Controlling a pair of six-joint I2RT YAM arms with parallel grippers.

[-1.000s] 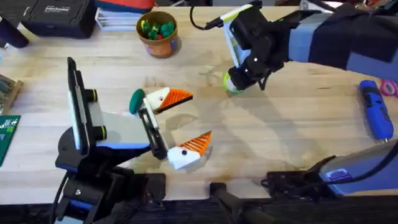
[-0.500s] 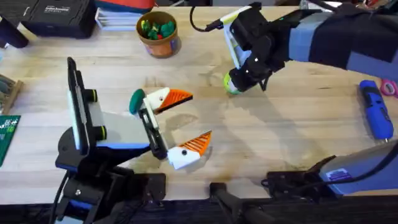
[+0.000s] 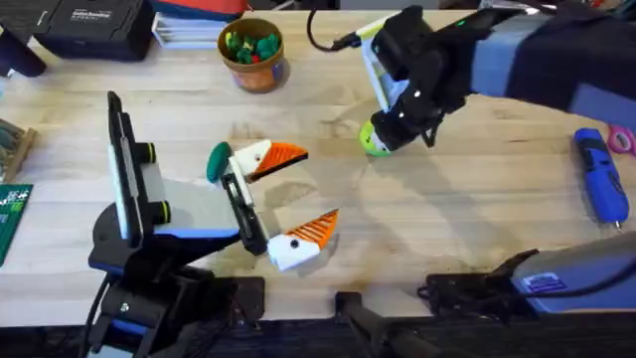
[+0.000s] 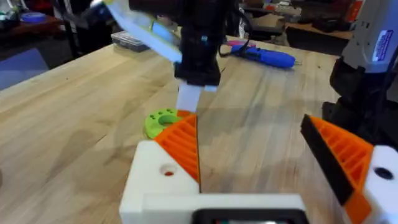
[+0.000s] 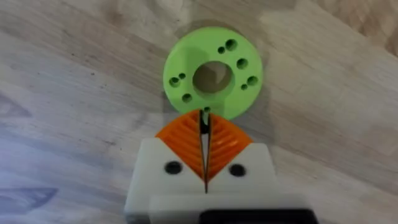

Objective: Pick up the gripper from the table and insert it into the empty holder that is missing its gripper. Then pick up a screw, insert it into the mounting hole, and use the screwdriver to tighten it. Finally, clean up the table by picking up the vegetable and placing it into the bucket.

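The right arm's white gripper with orange ribbed pads [image 5: 204, 149] hung pinched nearly shut, tips apparently gripping something tiny, over a lime-green holed plastic disc [image 5: 212, 73], upper centre of the overhead frame. Judged the screw-fetching step, the next move called for carrying to the mounting hole.

Even bright light, soft shadows, mild blur

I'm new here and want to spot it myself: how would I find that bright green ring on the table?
Start at the big wooden table and follow the right arm's gripper down to its tip. The green ring lies flat on the wood there. It is a lime disc with a large middle hole and small holes around it, unlike the darker, smooth green oval farther left.
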